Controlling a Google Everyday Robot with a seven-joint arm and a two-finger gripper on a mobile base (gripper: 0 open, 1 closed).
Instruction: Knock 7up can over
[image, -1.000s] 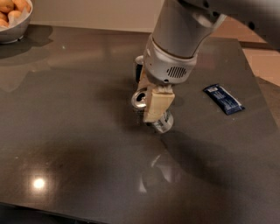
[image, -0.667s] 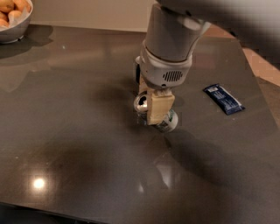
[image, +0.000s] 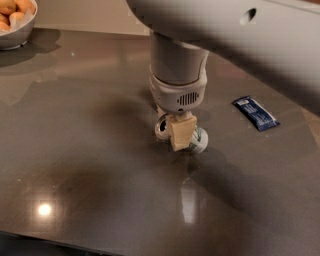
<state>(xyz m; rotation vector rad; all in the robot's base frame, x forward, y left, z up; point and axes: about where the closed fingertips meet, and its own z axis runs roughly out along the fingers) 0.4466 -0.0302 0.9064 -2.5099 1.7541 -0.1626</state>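
1. Position. The tool (image: 180, 141) hangs low from the arm (image: 178, 75), near the middle of the desk (image: 85, 150) and right at the can (image: 200, 141). It covers the can's middle and is touching it or very nearly so. I cannot tell whether the tool is apart, together or clamped on the can.

2. Surroundings. The can lies well apart from the blue packet (image: 255, 113) to its right and from the bowl (image: 15, 35) at the far left corner.

3. Orientation. A pale round end of the can shows to the left of the tool, and white wall with green print shows to the right. I read the long axis as roughly level, running left to right, with the right end slightly nearer the camera. I judge the can to be on its side or going over rather than upright. The tool hides too much for me to confirm this.

4. Handling. I expect a thin aluminium wall that is stiff end to end and easily dented from the side. It is smooth and likely to slide on the glossy desk. On its side it can roll toward or away from the camera. I cannot tell whether it is full.

5. Contact. No grasp is needed. If one is, I take the can across the wall at mid-length, lightly.
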